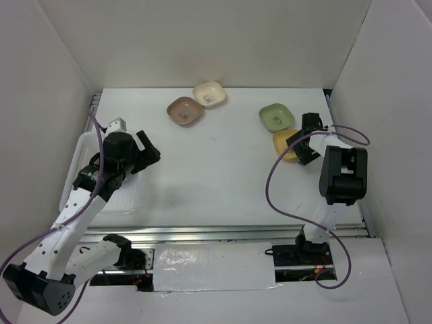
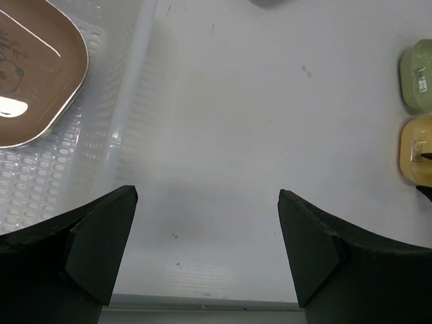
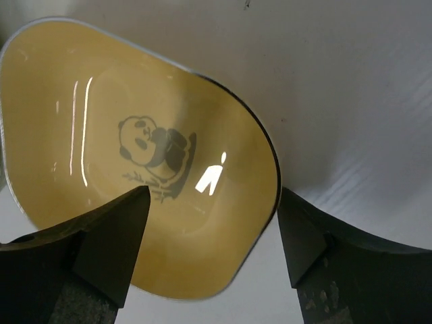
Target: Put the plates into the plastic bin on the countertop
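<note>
The right pincer (image 3: 212,196) is low over the yellow plate (image 3: 135,135) at the right side of the worktop (image 1: 223,175). Its jaws are spread and straddle the plate's near rim: one finger (image 3: 101,250) sits over the inside of the dish, the other is outside the edge on the bare white surface. Whether either finger touches the plate is hard to tell from the wrist view. The plate lies flat, and the panda print (image 3: 152,145) at its centre shows clearly.

Just behind the yellow plate sits the green plate (image 1: 277,117); the two lie close together, edge to edge. Farther back, near the rear wall, the cream plate (image 1: 209,94) and a brown plate (image 1: 185,111) lie beside each other with their corners about touching.

The left pincer (image 2: 208,196) hangs above the worktop just beside the right wall of the plastic bin (image 1: 125,196), jaws wide apart and holding nothing. The bin lies at the left edge of the worktop, partly covered by the left arm in the overhead view. The left wrist camera shows a second brown plate (image 2: 30,67) lying flat on the bin's perforated floor.
</note>
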`<state>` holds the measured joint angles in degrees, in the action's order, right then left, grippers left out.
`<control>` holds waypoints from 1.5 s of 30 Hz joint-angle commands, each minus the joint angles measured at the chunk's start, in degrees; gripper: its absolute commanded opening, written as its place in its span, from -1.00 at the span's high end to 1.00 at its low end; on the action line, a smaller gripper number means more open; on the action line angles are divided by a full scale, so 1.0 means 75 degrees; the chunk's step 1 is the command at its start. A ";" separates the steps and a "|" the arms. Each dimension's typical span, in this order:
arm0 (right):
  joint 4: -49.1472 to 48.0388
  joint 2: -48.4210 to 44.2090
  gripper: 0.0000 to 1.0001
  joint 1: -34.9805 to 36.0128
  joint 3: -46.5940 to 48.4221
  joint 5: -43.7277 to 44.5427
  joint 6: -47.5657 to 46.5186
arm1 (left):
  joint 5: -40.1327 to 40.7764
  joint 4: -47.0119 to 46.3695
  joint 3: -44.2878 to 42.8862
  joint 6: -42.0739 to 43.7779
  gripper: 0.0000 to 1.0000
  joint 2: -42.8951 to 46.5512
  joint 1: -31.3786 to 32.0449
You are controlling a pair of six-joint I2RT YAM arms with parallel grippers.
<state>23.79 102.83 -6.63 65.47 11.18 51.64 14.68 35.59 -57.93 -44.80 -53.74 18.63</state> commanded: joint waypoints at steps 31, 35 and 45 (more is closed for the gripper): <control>0.2535 -0.1464 1.00 0.6438 0.1557 0.2107 -0.0943 | -0.2286 -0.0564 -0.1475 0.2047 -0.99 -0.2771 0.0703; 0.2009 -0.1814 1.00 0.6755 0.1712 0.1289 -0.1271 | -0.2016 -0.0422 -0.1428 0.2070 -0.87 -0.3206 0.0867; 0.1388 -0.2272 1.00 0.6791 0.1759 0.0245 -0.1447 | -0.1559 -0.0305 -0.1638 0.1918 0.44 -0.3605 0.1102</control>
<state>37.17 89.60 44.12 76.75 15.38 41.58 -0.51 32.40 -67.29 -30.37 -80.40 26.74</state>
